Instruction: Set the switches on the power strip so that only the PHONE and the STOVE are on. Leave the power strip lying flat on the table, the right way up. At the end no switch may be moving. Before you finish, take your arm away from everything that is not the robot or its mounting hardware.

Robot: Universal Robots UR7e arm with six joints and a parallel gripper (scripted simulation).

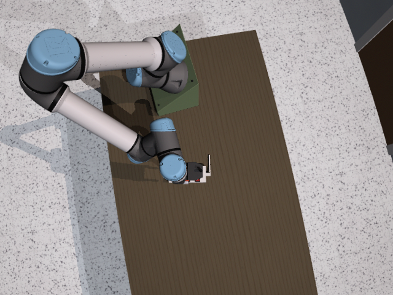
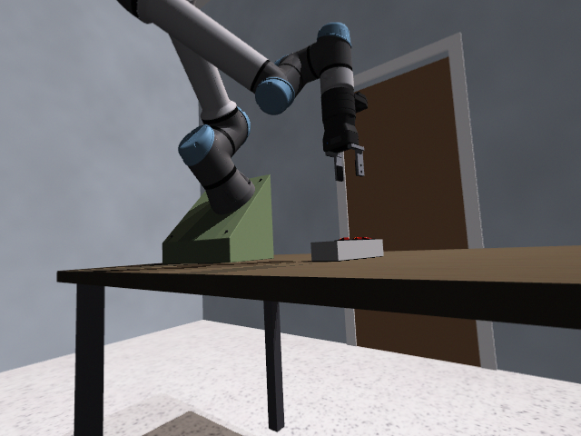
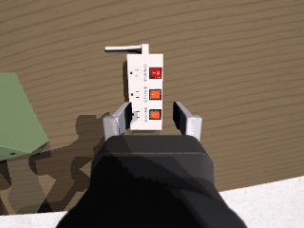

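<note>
The white power strip (image 3: 141, 90) (image 2: 347, 249) (image 1: 204, 178) lies flat on the brown table (image 1: 221, 238) (image 2: 468, 267) (image 3: 237, 62), the right way up. It has three red rocker switches in a row: the far one (image 3: 155, 72) by PIANO looks darker, while the middle one (image 3: 155, 94) by STOVE and the near one (image 3: 155, 114) look brighter. A short white cord stub (image 3: 123, 48) sticks out at the far end. My gripper (image 3: 152, 110) (image 2: 349, 171) is open and empty. It hangs well above the strip's near end and points straight down.
The green wedge that carries the arm's base (image 1: 177, 98) (image 2: 234, 234) (image 3: 14, 119) stands on the table to the left of the strip. A brown door (image 2: 408, 163) is in the wall behind. The table's near edge shows at the bottom of the wrist view.
</note>
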